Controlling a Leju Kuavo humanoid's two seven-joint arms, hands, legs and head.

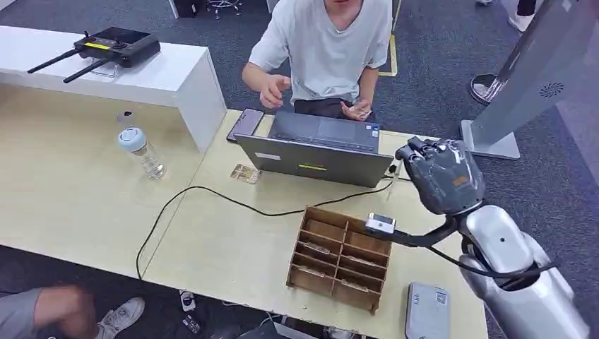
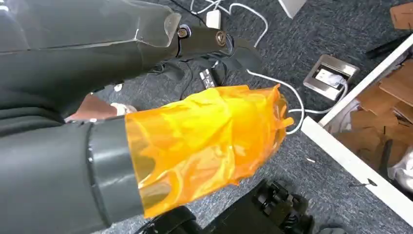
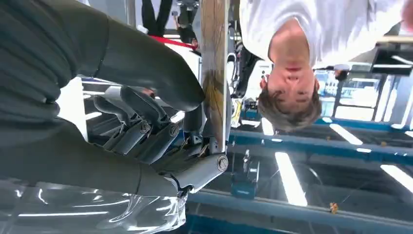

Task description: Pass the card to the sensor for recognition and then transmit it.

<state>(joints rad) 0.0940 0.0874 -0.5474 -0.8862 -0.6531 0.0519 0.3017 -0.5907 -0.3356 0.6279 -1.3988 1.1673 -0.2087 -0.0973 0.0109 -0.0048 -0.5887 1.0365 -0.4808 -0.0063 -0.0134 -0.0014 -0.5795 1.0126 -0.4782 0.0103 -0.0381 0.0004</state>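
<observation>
Holding a card point(image 3: 215, 73) edge-up, the right robot hand point(image 1: 443, 175) is raised over the far right of the worktop point(image 1: 233, 240), its fingers point(image 3: 146, 131) closed around the card's upper end so the flat face is free, which I take as readiness to present it. The card sits in that hand, just beyond the laptop point(image 1: 318, 150) corner and near the person point(image 1: 325, 49) seated across. Below and nearer the robot hand a small white sensor point(image 1: 380, 224) is fixed to the robot's arm, above the wooden compartment rack point(image 1: 340, 258). A grey device point(image 1: 427, 311) lies nearer still. The left robot hand point(image 2: 204, 141) hangs low over grey carpet point(image 2: 311, 44), wrapped in orange film; I cannot tell how its fingers lie. Further left, a water bottle point(image 1: 141, 151) stands on the pale wood, and a controller point(image 1: 116, 48) rests on a white shelf point(image 1: 162, 74).
</observation>
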